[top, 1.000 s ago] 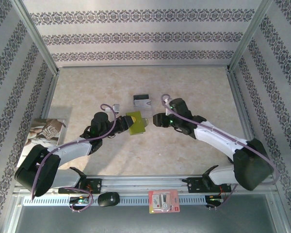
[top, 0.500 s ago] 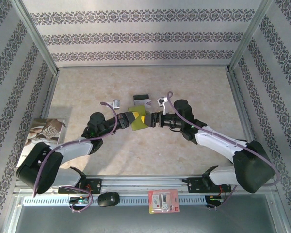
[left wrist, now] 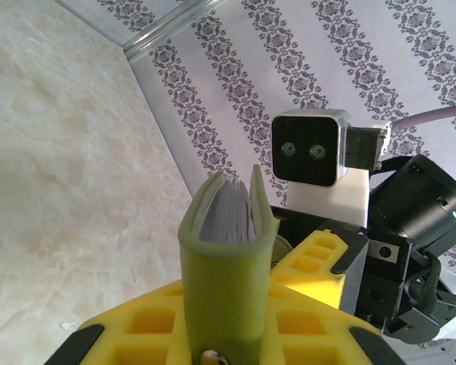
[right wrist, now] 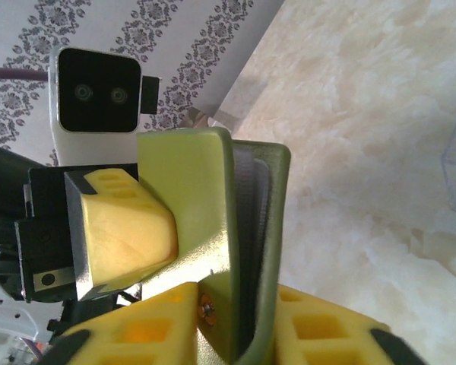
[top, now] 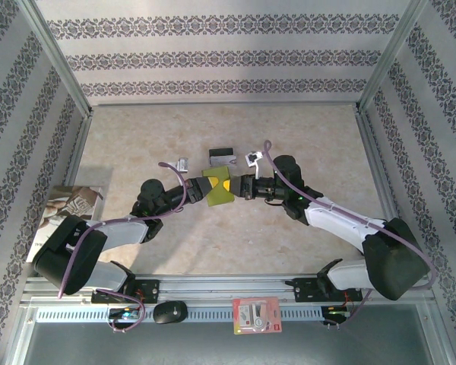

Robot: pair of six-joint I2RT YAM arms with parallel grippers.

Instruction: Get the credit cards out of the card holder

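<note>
holder [top: 219,188] is mid-desk [top: 304,129], caught between both arms: left gripper [top: 201,187] at its 9 o'clock, right gripper [top: 239,186] at its 3 o'clock, tips facing each other. left gripper is pinching the holder: left wrist view has it upright between the yellow fingers [left wrist: 129,331], spine toward that camera, top edge showing both flaps. cards [left wrist: 229,213] sit inside, grey edges visible between the flaps; count unreadable. right gripper is also clamped on the holder: right wrist view shows its fingers [right wrist: 327,338] tight on either side of the olive flaps, and a left pad [right wrist: 121,228] pressed flat on the outer flap at 9 o'clock of that view. grey inner pocket shows between the flaps there. flaps only slightly apart, holder roughly shut. can't tell from the top view whether it touches the desk. loose card [top: 223,156], silver with a black band, lies flat on the desk at the holder's 12 o'clock, near but apart; could be more than one stacked, can't tell. booklet [top: 72,207] at the desk's 9 o'clock edge, well apart. red-and-white packet [top: 256,315] and a black object [top: 169,312] sit on the front rail at 6 o'clock
</note>
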